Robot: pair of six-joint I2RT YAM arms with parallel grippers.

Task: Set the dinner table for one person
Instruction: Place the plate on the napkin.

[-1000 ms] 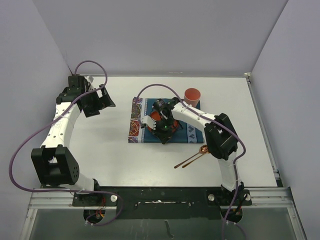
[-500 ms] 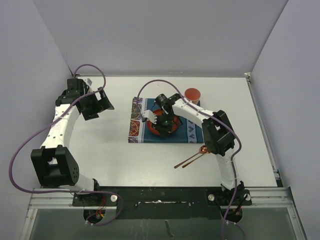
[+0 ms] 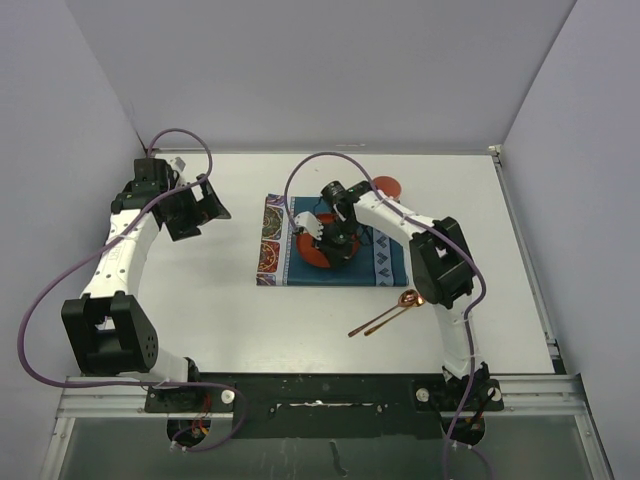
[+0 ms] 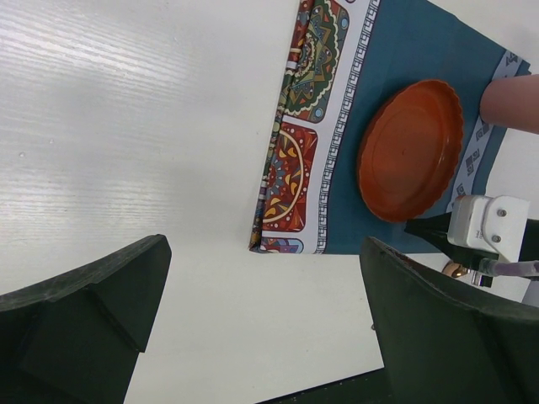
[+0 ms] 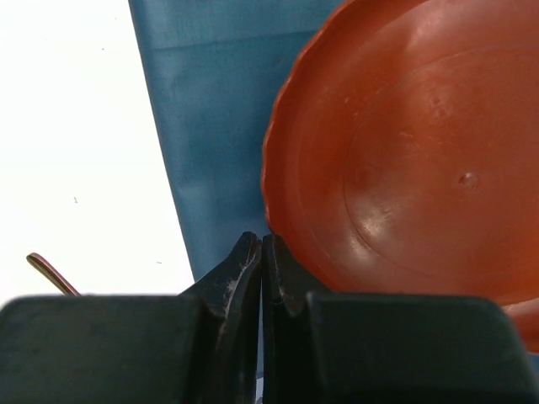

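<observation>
Right wrist view has the right jaws pressed shut with nothing between them, their tips just beside the rim of the orange plate (image 5: 404, 168). The plate lies flat on the teal placemat (image 5: 210, 109), so they are likely nudging it toward the middle. Off to the side, the left jaws hang wide open and empty above bare worktop (image 3: 220, 310), well apart from the placemat, probably so as not to crowd the right arm.
</observation>
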